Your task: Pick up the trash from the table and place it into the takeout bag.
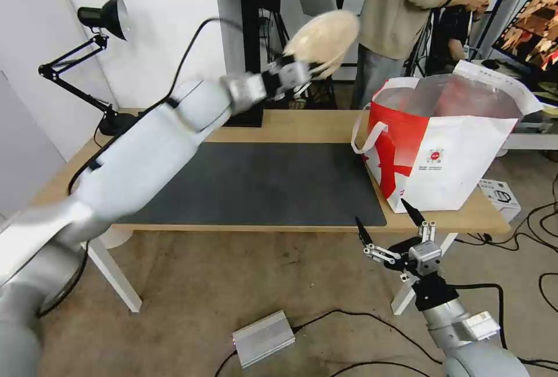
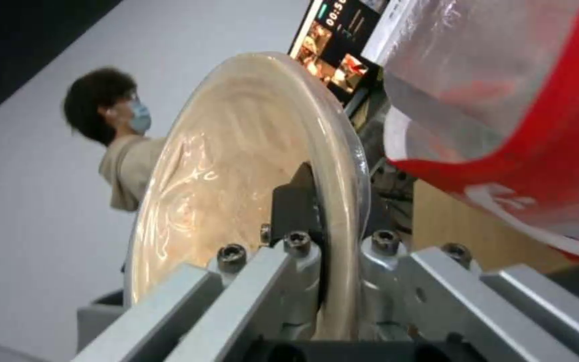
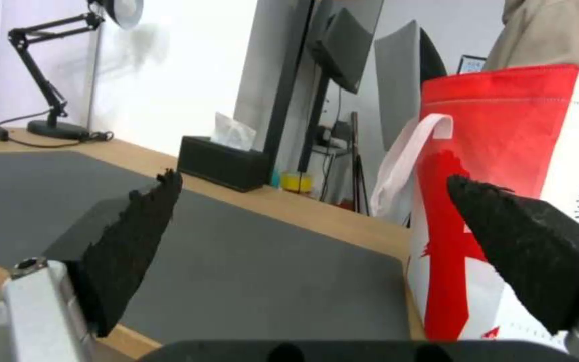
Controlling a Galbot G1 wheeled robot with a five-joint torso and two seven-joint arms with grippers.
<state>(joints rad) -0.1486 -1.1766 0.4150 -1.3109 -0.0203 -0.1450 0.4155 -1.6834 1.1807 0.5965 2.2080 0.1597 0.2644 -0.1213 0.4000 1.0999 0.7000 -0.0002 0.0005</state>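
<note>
My left gripper (image 1: 311,72) is raised high above the back edge of the table (image 1: 302,127) and is shut on the rim of the shallow beige bowl (image 1: 325,37), which is tilted on edge. The left wrist view has the bowl (image 2: 236,166) pinched between the fingers (image 2: 296,201), with the takeout bag (image 2: 504,115) close beside it. The red-and-white takeout bag (image 1: 442,144) stands open on the table's right end, to the right of the bowl. My right gripper (image 1: 390,220) hangs open above table height, just off the table's front edge, in front of the bag (image 3: 504,166).
A dark grey mat (image 1: 256,182) covers the table's middle. A black desk lamp (image 1: 99,22) stands at the back left, and a black tissue box (image 3: 222,163) sits at the back edge. A metal box (image 1: 264,337) and cables lie on the floor.
</note>
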